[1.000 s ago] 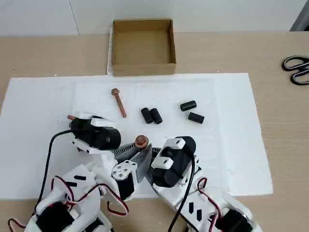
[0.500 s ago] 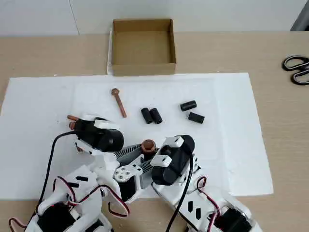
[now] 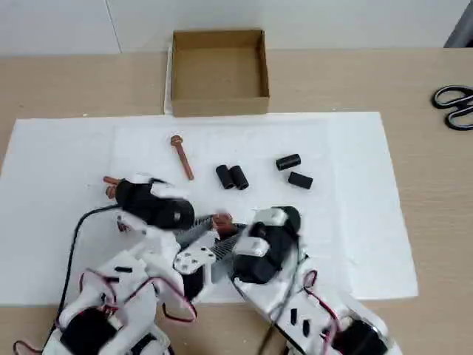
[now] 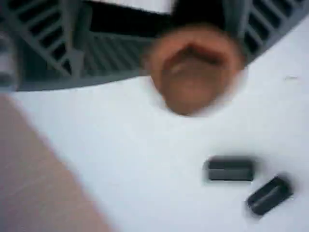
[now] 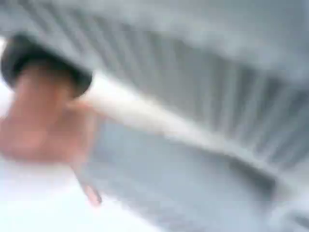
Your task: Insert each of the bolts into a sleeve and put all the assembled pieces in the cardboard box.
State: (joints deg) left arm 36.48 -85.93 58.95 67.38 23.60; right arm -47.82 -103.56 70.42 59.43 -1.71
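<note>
Holding the bolt [image 3: 222,219] between the left and right hands, head pointing up, well apart from the cardboard box [image 3: 219,105] on the arms' side. Holding the right arm [image 3: 266,244] just beside it, grip there impossible to tell. Showing, nearer the box on the white sheet [image 3: 355,222], a second bolt [image 3: 181,157] and four black sleeves [image 3: 225,176] lying loose. Showing scissors [image 3: 453,105] on the bare surface [image 3: 414,74], far out to the box's side.

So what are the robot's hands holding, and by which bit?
A bolt, head sticking out, between the left hand and right hand; exact grip too blurred.
</note>
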